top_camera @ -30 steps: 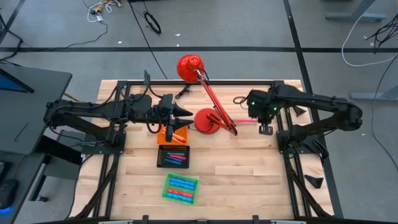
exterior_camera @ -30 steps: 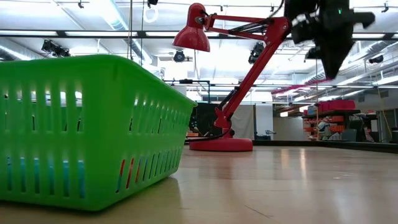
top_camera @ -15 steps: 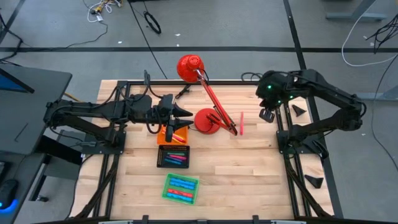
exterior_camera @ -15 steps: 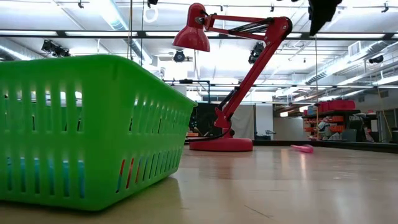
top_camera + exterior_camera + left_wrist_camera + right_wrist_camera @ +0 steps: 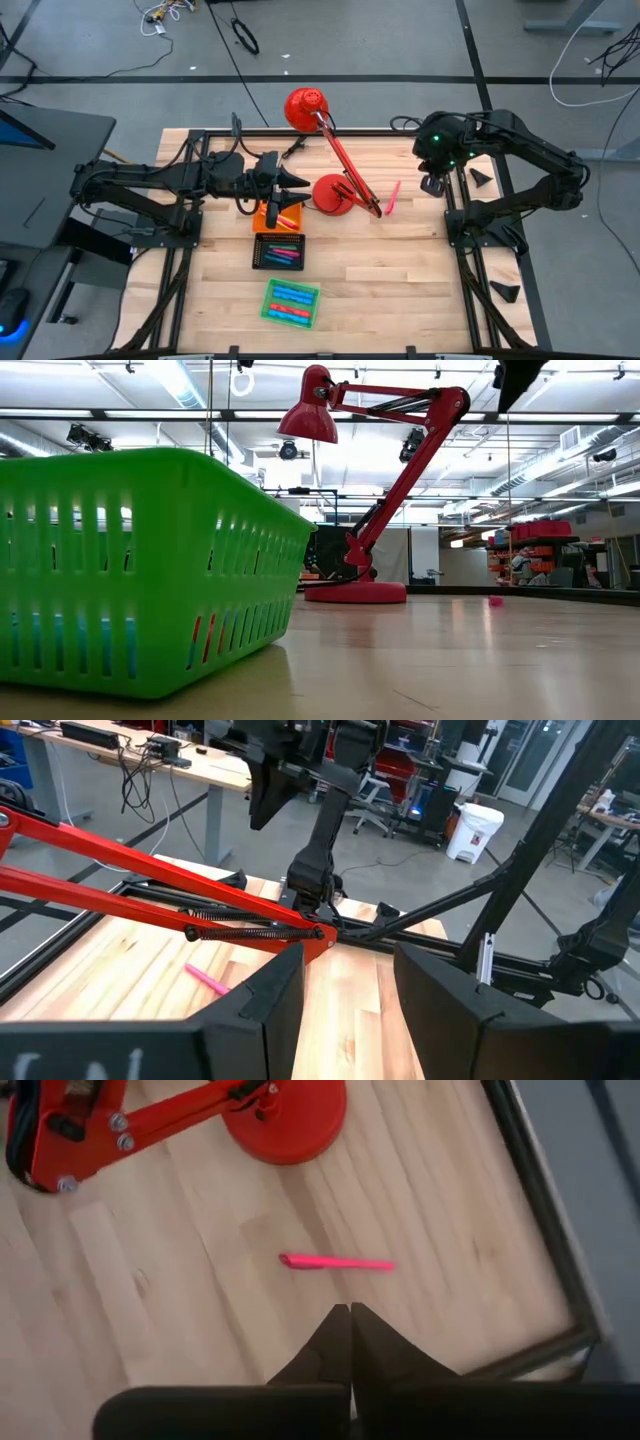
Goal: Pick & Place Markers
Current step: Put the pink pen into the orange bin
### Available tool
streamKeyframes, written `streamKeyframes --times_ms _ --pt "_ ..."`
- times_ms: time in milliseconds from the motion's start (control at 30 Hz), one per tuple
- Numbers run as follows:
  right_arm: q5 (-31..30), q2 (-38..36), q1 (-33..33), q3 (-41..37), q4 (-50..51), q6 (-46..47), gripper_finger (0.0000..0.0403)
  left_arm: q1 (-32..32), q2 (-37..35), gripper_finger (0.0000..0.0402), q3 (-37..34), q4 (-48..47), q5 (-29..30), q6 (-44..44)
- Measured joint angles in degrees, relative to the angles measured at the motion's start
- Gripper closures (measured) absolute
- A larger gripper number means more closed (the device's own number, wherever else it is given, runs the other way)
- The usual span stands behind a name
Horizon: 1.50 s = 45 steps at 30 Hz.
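I see the thin pink plastic marker [image 5: 391,197] lying loose on the desk just beside the red lamp's round base [image 5: 331,194], my right tool [image 5: 433,185] clenched empty above it, ready to regrasp.

I see a pink marker [image 5: 337,1263] lying on the pale striped wooden worktop [image 5: 400,270]. The lamp [image 5: 330,150] is bright red. My trays are orange [image 5: 272,216], black [image 5: 279,250] and green [image 5: 291,302], holding blue and pink markers.
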State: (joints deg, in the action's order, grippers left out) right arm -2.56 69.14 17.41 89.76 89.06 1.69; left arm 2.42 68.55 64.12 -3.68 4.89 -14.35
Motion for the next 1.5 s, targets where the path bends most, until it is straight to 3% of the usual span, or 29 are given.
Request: streamKeyframes --times_ms 133,333,500,633,800,1167,1500 --pt "-3.7 0.0 0.0 -1.0 -3.6 -9.4 0.0382 0.0 0.0 0.0239 0.0 0.0 0.0 0.0" --pt "-3.9 0.1 2.7 -4.3 -6.6 -22.0 0.0294 0.0 0.0 0.0239 0.0 0.0 -0.1 -0.2" --pt "-0.8 0.6 3.7 -6.3 -6.6 -36.1 0.0214 0.0 0.0 0.0239 0.0 -0.1 -1.9 -1.2" --pt "1.1 0.6 3.8 -6.7 -5.0 -48.6 0.018 0.0 0.0 0.0239 0.0 -0.1 -2.1 -1.2" --pt "1.7 0.5 3.8 -6.7 -5.6 -59.7 0.0172 0.0 0.0 0.0239 0.0 -0.2 -2.1 -1.2" --pt "3.7 2.0 4.8 -7.5 -7.0 -63.8 0.0172 0.0 0.0 0.0239 0.0 -0.2 -2.1 -1.1" --pt "4.2 3.0 9.3 -24.5 -16.6 -66.7 0.0172 0.0 0.0 0.0239 0.0 -1.6 -2.2 -1.5"
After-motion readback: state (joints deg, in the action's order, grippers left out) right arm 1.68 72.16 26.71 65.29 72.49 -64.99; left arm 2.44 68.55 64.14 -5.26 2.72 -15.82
